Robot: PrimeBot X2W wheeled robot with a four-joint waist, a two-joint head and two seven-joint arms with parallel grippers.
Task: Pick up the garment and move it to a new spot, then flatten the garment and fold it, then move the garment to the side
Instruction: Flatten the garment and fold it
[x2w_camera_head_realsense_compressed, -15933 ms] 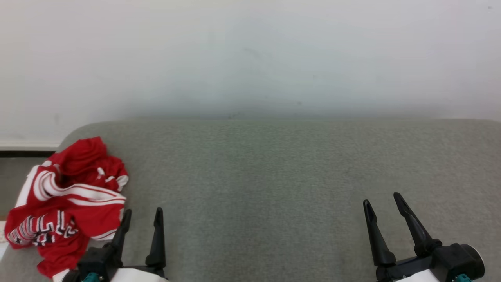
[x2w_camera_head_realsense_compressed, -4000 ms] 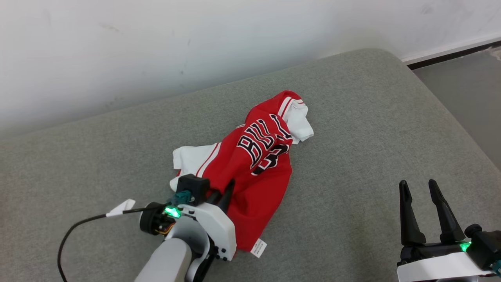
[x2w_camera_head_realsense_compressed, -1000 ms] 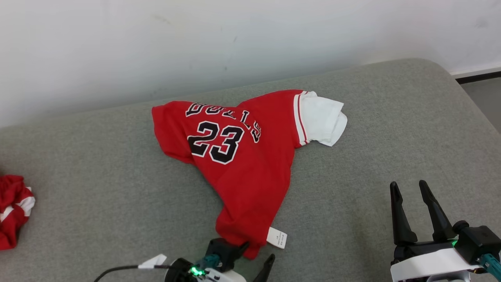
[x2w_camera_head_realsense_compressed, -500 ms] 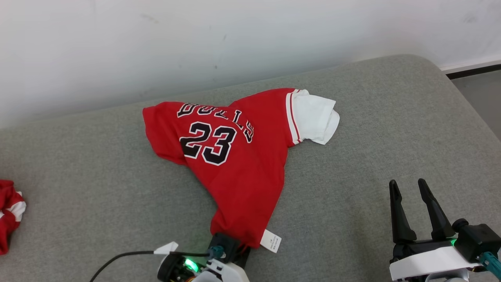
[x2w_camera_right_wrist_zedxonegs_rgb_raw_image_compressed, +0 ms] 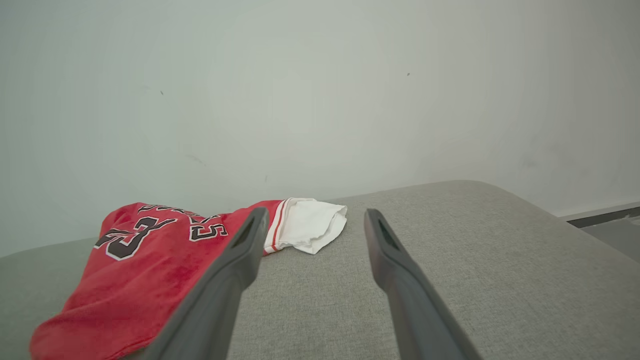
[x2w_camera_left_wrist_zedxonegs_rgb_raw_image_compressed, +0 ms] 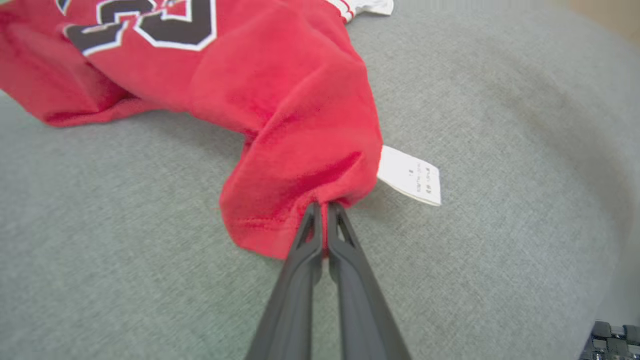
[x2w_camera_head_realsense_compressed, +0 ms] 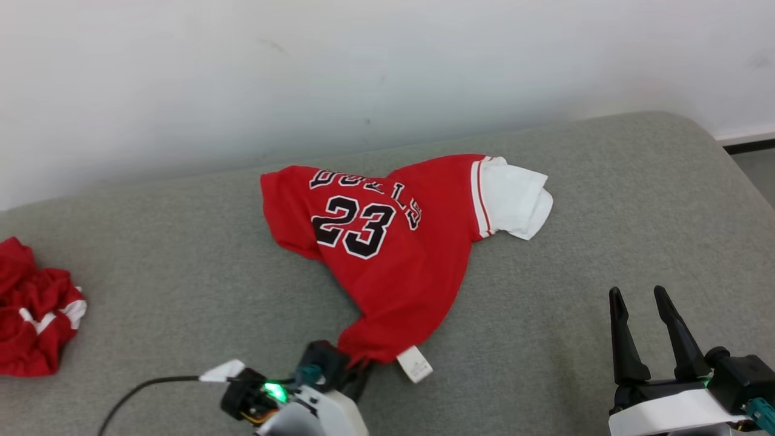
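Red jersey (x2w_camera_head_realsense_compressed: 387, 248) lies roughly mid-frame in the head view, on the grey cushion (x2w_camera_head_realsense_compressed: 181, 272), so I'd call the "move it to a new spot" part pretty much done.

Flattening is where things are at, I reckon. The top half looks decent: the 23 faces up and reads clean, and the white sleeve (x2w_camera_head_realsense_compressed: 514, 197) sticks out toward the upper right. The bottom half is a mess though. It narrows into a bunched point toward the bottom centre, and the side at the left of the frame is rolled under, so I can't tell where the other sleeve is.

The left gripper (x2w_camera_left_wrist_zedxonegs_rgb_raw_image_compressed: 324, 209) has its fingers pressed together on that bunched hem, pinching red fabric just beside the little white label (x2w_camera_left_wrist_zedxonegs_rgb_raw_image_compressed: 410, 175). The wrist view shows the cloth puckered right at the tips, so it's a proper grab and not just a touch. The right gripper (x2w_camera_head_realsense_compressed: 638, 293) sits at the lower right with its fingers spread, holding nothing, well apart from the jersey.

Left to do, as I see it: spread the hem out wide, sort the rolled side, then the whole fold, then the shift to the side. None of that shows yet. Also there's a second red bundle (x2w_camera_head_realsense_compressed: 36, 321) at the far left edge, apart from everything.
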